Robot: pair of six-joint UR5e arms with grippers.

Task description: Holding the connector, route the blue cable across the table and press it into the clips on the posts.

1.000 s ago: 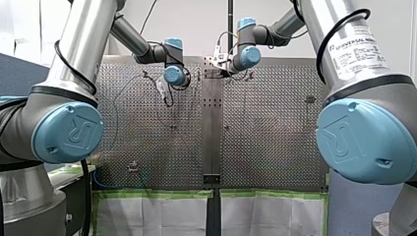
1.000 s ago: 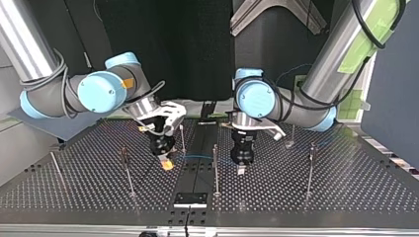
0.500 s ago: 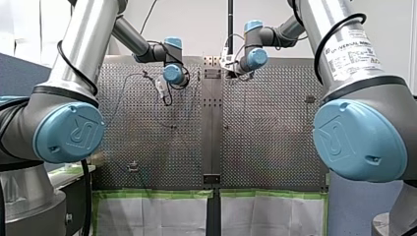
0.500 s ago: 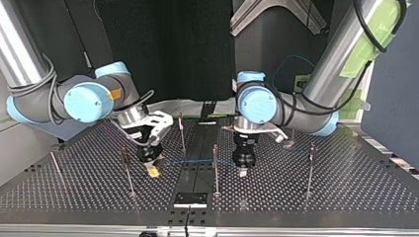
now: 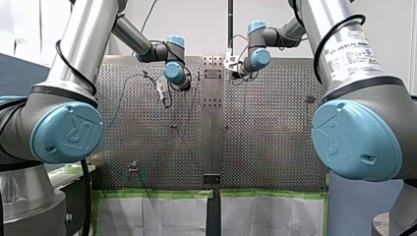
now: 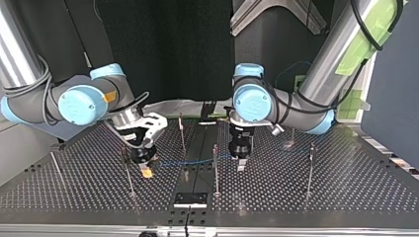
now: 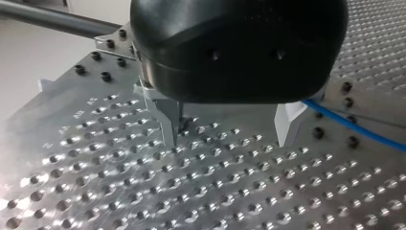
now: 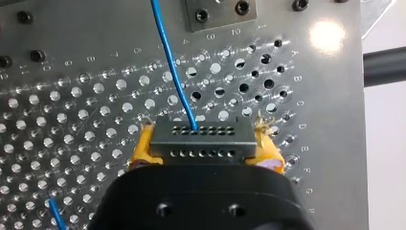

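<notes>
Right wrist view: my right gripper (image 8: pixel 203 146), pointing down, pinches the dark hole-dotted connector (image 8: pixel 201 136) between yellow pads (image 8: pixel 143 146); its blue cable (image 8: pixel 172 72) crosses the perforated metal table (image 8: pixel 72 120). My left gripper (image 7: pixel 229 127) hangs spread.

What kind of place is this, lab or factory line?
Likely a robotics lab bench: perforated table with thin posts standing on it, and my right gripper holding a connector with a blue cable.
</notes>
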